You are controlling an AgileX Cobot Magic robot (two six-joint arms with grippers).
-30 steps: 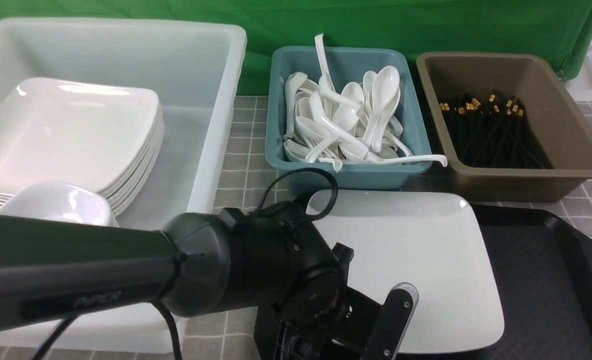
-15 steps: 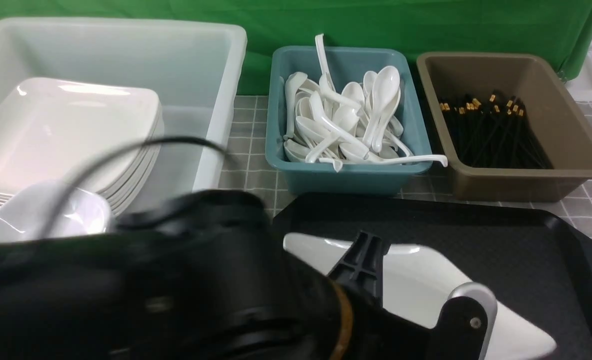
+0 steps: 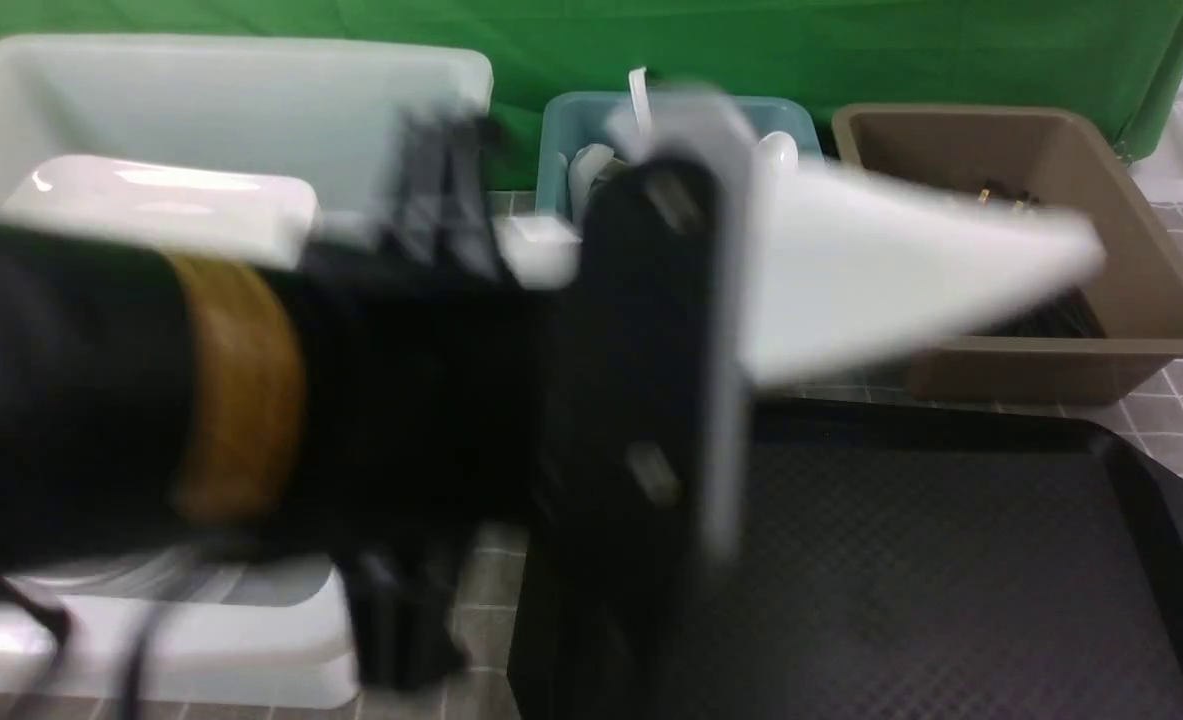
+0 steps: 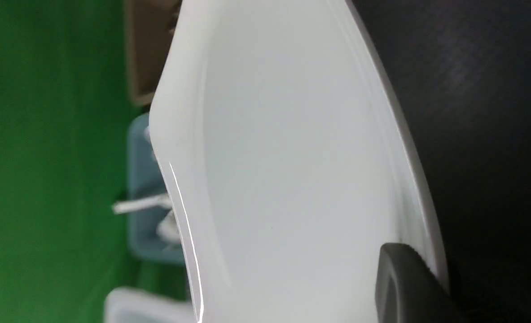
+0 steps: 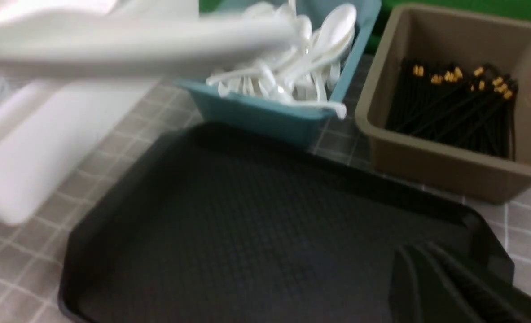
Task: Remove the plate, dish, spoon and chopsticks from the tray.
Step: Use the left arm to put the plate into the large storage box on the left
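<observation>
Glossy white plate [image 4: 292, 157], finely textured black tray [image 3: 951, 580]

Front view: the left arm [image 3: 401, 400], motion-smeared, blocks much of the white tub [image 3: 201, 100], part of the teal tub [image 3: 556, 150] and the left end of the tray [image 3: 951, 560]; the plate [image 3: 901, 260], a blurred white wedge, covers most of what lies in the brown tub [image 3: 1051, 370]. Left wrist view: the plate runs off two picture edges; the left gripper [image 4: 411, 269] shows one cropped finger, its mate out of sight. Right wrist view: the plate is smeared and cropped, and the right gripper [image 5: 449, 287] is a dark blur cut by the picture's edge.
</observation>
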